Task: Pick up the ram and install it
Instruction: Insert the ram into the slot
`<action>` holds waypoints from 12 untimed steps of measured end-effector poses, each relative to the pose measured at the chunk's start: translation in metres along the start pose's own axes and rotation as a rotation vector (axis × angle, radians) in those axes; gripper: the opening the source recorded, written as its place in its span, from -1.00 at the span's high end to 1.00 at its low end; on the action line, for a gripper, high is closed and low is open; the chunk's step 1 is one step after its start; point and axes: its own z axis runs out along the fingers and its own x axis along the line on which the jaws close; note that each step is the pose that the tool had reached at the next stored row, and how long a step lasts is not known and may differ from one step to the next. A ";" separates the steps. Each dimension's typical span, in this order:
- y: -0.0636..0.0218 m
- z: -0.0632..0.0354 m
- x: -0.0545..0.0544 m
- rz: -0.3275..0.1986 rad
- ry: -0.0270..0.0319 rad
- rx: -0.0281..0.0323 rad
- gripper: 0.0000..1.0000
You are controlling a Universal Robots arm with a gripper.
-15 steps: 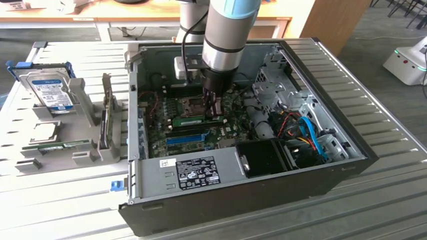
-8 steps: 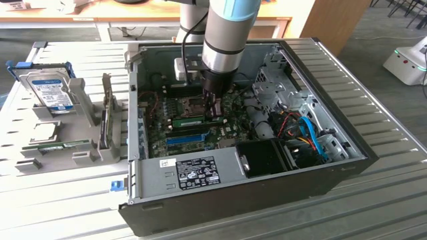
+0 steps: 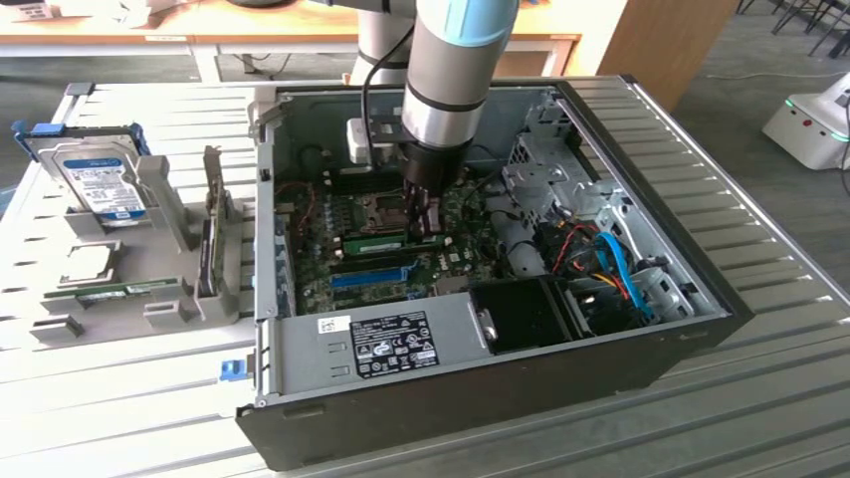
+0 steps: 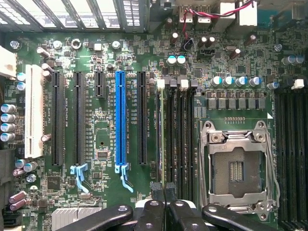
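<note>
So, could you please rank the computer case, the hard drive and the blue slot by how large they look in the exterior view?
Largest to smallest, none of them close:
1. computer case
2. hard drive
3. blue slot

Found nothing legible. Spotted a white label (image 3: 396, 344) on the metal panel (image 3: 309, 357), lower centre of the exterior view, and a blue-and-white sticker (image 3: 106, 187) on the hard drive (image 3: 60, 159), upper left: print unreadable.

Green ram (image 3: 382, 242), black claw (image 4: 163, 188), bright-blue slot (image 4: 120, 120), dark green motherboard (image 4: 101, 139), blue-and-white drive label (image 3: 104, 181)
</note>
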 end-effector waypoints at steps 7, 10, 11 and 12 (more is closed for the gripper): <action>0.0000 0.0001 0.000 0.000 -0.0003 0.0001 0.75; 0.0000 0.0002 0.000 0.000 -0.0003 0.0001 0.62; 0.0000 0.0001 0.000 0.000 -0.0003 0.0001 0.62; 0.0000 0.0001 0.000 0.000 -0.0003 0.0001 0.62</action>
